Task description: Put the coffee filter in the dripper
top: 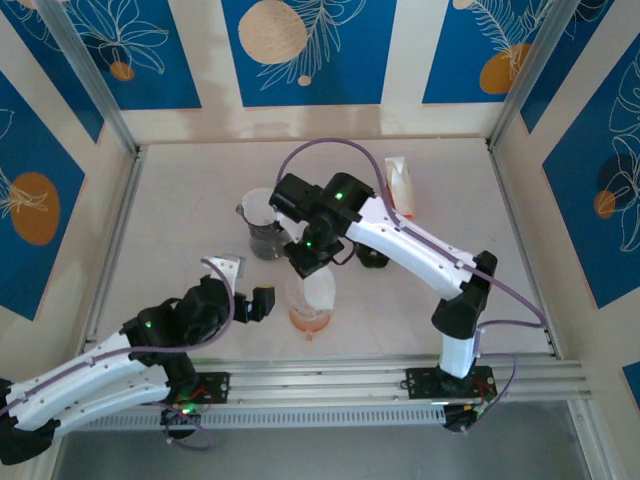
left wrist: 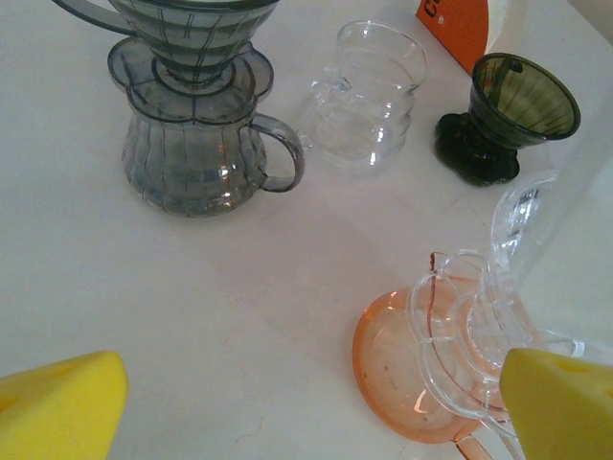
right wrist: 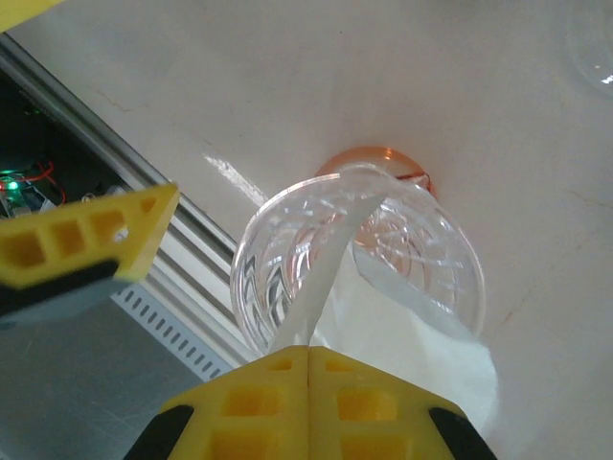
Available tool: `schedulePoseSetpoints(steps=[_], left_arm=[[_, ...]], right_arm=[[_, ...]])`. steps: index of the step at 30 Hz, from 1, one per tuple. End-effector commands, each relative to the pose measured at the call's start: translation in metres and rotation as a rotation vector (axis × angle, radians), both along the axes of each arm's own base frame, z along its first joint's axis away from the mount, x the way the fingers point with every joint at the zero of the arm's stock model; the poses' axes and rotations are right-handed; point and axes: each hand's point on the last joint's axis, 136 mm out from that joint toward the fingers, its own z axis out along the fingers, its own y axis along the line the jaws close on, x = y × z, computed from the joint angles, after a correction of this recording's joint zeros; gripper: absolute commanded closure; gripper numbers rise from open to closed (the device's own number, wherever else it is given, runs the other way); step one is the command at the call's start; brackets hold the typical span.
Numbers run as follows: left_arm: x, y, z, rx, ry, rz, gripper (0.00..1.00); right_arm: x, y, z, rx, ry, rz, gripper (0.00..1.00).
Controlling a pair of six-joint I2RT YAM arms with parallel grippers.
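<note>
Blue panels printed with pale leaves and orange discs wall a pale tabletop edged by an aluminium rail. On it, the right end effector has its yellow fingers pressed together, pinching the white coffee filter. The left end effector is spread wide with nothing between its pads, raised beside the clear dripper. The filter's folded edge crosses the dripper's ribbed mouth while its sheet drapes over the near rim. The dripper sits on an orange-tinted server, near a grey server.
</note>
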Motion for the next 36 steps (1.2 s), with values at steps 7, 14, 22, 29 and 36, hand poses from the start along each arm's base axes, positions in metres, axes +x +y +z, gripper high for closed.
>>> schedulePoseSetpoints(steps=[7,14,22,29,36], left_arm=[[-0.005,0.0,0.005,-0.012,0.014,-0.024,0.0],[-0.007,-0.002,0.01,-0.039,0.024,-0.03,0.0],[-0.009,-0.005,0.02,-0.068,0.03,-0.043,0.0],[-0.011,-0.021,0.042,-0.101,0.036,-0.106,0.01],[-0.005,-0.063,0.038,0.004,0.214,-0.23,0.0]], right_arm=[[0.004,0.02,-0.032,0.034,0.022,0.021,1.0],[0.005,0.022,-0.037,0.069,0.01,0.001,1.0],[0.002,0.019,-0.014,0.166,-0.051,-0.017,0.67],[0.0,0.002,0.007,0.236,-0.121,-0.072,0.48],[0.006,-0.037,0.0,0.258,-0.149,-0.218,0.42]])
